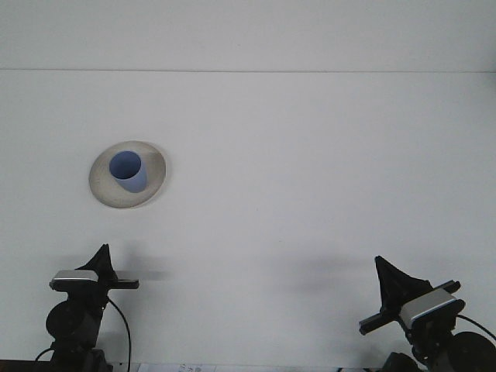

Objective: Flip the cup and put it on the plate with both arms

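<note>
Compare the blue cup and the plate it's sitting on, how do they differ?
The cup is blue, while the plate is off-white or pale grey. The cup is tall and narrow with its open mouth facing up; the plate is wide, shallow and flat on the table. The cup covers only the middle of the plate, whose rim shows all around it. Both are round and sit well beyond the left gripper.

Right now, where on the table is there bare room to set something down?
Almost everywhere: the whole stretch right of the plate across to the right gripper, and the far strip behind the plate. Only the plate is taken, with the blue cup on it; the left gripper sits below it.
</note>
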Controlling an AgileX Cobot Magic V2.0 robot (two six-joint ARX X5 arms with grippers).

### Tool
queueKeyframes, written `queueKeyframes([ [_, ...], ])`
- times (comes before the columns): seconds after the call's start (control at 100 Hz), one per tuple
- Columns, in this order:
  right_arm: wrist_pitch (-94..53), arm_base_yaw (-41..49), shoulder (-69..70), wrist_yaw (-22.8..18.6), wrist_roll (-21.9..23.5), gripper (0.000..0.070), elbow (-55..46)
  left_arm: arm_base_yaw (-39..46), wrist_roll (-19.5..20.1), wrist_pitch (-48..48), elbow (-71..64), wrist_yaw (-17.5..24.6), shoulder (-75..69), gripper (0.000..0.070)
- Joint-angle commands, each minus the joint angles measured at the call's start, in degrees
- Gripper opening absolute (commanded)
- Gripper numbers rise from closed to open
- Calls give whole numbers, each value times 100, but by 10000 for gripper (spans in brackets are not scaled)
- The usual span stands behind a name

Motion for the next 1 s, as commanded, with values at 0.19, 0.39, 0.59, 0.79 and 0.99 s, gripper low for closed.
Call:
queueKeyframes([
  [0.19, 66, 46, 2, 0, 2, 7, 37, 55, -192, 341, -120, -74, -7, 14],
  [0.39, 63, 46, 2, 0, 2, 7, 37, 55, -192, 343, -118, -74, -7, 14],
  [0.59, 63, 46, 2, 0, 2, 7, 37, 55, -192, 343, -118, -74, -7, 14],
  [0.79, 63, 46, 2, 0, 2, 7, 37, 55, -192, 343, -118, -74, -7, 14],
  [0.99, 59, -151, 0, 9, -101, 7, 37, 55, -192, 343, -118, -74, -7, 14],
])
